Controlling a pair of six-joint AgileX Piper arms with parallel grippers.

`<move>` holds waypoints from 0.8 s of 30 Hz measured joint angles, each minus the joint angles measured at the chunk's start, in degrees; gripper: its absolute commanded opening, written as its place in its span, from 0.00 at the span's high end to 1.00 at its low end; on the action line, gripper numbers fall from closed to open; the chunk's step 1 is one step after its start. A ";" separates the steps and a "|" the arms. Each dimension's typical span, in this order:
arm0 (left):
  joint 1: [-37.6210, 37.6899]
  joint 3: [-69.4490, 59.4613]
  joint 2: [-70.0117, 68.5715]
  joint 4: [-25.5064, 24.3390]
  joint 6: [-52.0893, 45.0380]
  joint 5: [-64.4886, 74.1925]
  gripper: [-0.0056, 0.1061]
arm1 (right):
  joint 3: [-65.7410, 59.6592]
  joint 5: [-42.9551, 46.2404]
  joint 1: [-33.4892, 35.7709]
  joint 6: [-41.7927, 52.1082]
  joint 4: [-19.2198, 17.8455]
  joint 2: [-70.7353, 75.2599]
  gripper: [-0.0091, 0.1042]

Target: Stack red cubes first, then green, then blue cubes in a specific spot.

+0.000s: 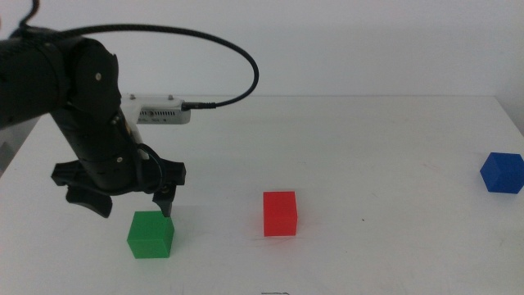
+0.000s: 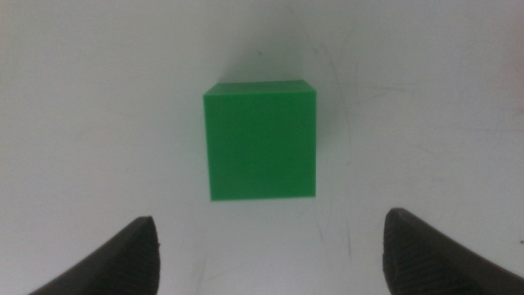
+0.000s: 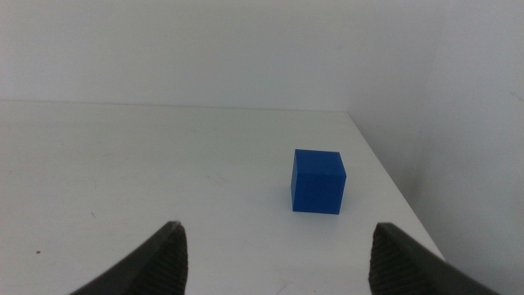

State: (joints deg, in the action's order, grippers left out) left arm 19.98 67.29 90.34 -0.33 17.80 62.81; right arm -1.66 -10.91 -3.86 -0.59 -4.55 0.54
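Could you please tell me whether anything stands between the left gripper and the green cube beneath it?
Nothing visible does. The left gripper hangs open just above the green cube, with only bare white table around it. The red cube sits apart to one side, and the blue cube is far off.

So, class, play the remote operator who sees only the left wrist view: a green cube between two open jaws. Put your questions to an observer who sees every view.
Operator: Are other cubes out?
Observer: Yes, a red cube sits mid-table, beside the green cube.
Operator: And a blue one?
Observer: The blue cube is by the table's right edge.
Operator: Where's the other arm?
Observer: Only in its wrist view: the right gripper is open, facing blue. The left gripper hovers over green.
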 measured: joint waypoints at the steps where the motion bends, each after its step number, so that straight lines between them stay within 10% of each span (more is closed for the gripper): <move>1: -0.12 -0.16 0.39 0.33 -0.32 -0.60 0.11 | 0.00 0.00 0.00 0.00 0.00 0.00 0.42; 24: -2.11 -1.12 11.11 2.11 -1.32 -7.82 0.11 | 0.00 0.00 0.00 0.00 0.00 0.00 0.42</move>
State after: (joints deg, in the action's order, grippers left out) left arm 17.87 66.17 101.45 1.79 16.49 54.99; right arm -1.66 -10.91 -3.86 -0.59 -4.55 0.54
